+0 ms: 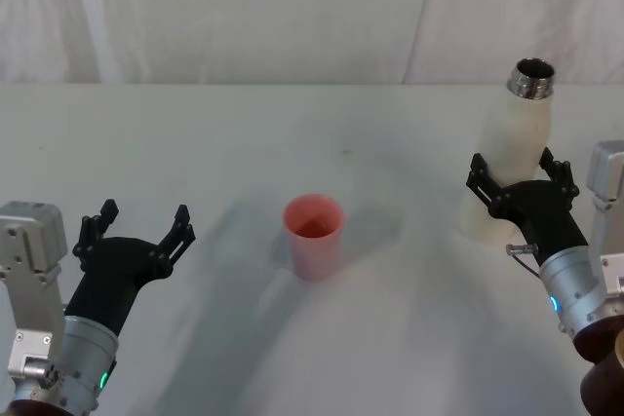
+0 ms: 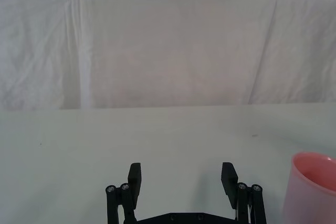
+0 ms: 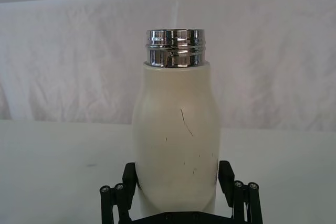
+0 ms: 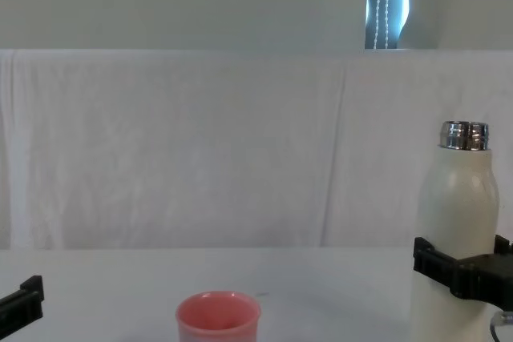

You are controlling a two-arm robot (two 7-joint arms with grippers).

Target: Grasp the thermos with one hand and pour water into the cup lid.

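Observation:
The thermos (image 1: 514,138) (image 4: 453,214), cream-white with a shiny steel neck and no cap, stands upright at the table's right. My right gripper (image 1: 517,165) (image 3: 177,174) is open, with one finger on each side of the lower body of the thermos (image 3: 176,129), very close to its walls. The pink cup lid (image 1: 313,233) (image 4: 218,316) stands upright near the table's middle, its mouth facing up. My left gripper (image 1: 144,213) (image 2: 181,174) is open and holds nothing, low at the left, with the cup lid (image 2: 313,187) off to its right.
A white cloth hangs as a backdrop (image 4: 200,150) behind the table. Bare table lies between the cup lid and the thermos, and between the cup lid and my left gripper.

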